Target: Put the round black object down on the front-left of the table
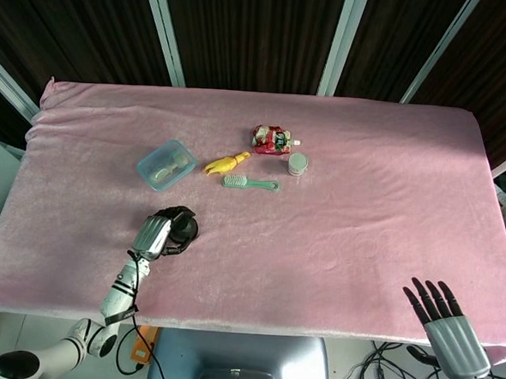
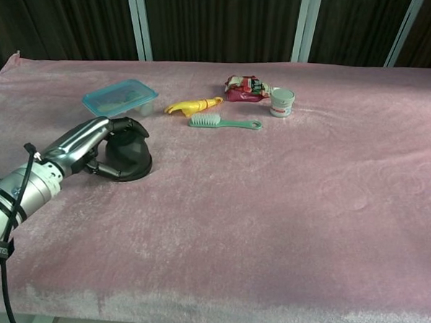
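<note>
While it sits on the table [image 2: 285, 208] at the chest view's left, the round black object [image 2: 129, 155] looks stiff, smooth and fairly light; the left hand [image 2: 90, 146] curls around its sides, the best hold

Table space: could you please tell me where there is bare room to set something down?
The whole stretch right of the cup is bare, as is the front edge between the left hand and right hand. It is crowded around the box, brush and pouch.
</note>
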